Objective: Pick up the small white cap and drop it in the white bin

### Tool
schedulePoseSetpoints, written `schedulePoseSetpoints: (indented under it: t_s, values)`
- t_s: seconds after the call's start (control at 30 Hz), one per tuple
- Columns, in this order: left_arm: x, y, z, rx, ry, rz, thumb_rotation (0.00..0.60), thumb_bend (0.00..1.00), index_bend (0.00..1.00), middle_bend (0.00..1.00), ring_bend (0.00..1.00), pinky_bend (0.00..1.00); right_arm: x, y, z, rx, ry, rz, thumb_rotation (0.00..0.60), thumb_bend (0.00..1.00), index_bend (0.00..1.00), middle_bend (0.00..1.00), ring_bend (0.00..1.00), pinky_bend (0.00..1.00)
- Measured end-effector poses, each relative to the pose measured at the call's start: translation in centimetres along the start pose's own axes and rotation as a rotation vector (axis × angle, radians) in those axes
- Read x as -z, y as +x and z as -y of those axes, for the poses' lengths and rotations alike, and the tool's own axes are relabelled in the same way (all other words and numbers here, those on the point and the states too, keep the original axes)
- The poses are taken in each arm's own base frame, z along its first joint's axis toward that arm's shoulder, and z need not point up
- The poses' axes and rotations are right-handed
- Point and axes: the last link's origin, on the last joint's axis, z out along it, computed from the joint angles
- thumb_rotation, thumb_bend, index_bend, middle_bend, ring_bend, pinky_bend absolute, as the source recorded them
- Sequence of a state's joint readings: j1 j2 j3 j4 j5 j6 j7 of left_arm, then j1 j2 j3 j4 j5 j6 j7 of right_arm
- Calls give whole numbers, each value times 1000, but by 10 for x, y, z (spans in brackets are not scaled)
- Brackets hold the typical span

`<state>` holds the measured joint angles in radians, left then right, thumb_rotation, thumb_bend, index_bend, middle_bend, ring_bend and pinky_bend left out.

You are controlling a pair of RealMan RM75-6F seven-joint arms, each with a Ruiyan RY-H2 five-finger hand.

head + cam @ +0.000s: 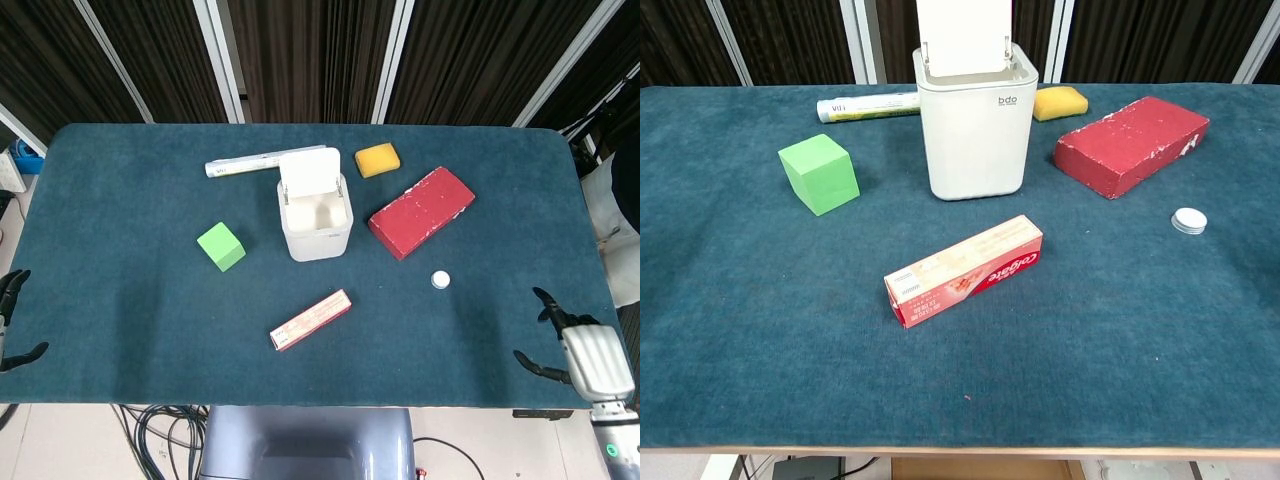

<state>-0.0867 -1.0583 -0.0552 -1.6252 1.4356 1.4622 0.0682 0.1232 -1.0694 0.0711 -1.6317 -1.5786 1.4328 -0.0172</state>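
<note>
Head view is showing me my right robot hand (585, 352) hovering at the near right edge of the surface (120, 330), fingers spread and holding nothing; the left robot hand (12, 318) is hanging at the near left edge, also spread and empty. Further in, the small white cap (441, 279) is lying flat, just in front of the red brick (421, 211). I am judging it light, rigid, slick and low, so I am planning a thumb-and-finger pinch across its rim. Beyond, the white bin (315, 220) is standing with its lid up.
</note>
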Motion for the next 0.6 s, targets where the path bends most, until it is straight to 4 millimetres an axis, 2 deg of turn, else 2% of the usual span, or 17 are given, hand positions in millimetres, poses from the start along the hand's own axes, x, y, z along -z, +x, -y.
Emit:
schedulePoseSetpoints:
  t_s: [0.17,0.3,0.43,0.6]
  values:
    - [0,0,1,-4,1,1,600,151,113,160,30,0,-38,0,9,-2,76,116,600,127,286,871,945,911]
    - [0,0,1,-8,3,2,600,153,113,160,30,0,-74,-6,16,18,101,212,600,111,295,876,952,914]
    - [-1,0,1,-12,6,3,600,153,113,160,30,0,-114,-19,23,41,88,313,600,109,300,876,952,914]
    - [-1,-1,2,-15,8,3,600,153,113,160,30,0,-154,-36,32,76,68,360,600,109,333,877,951,914]
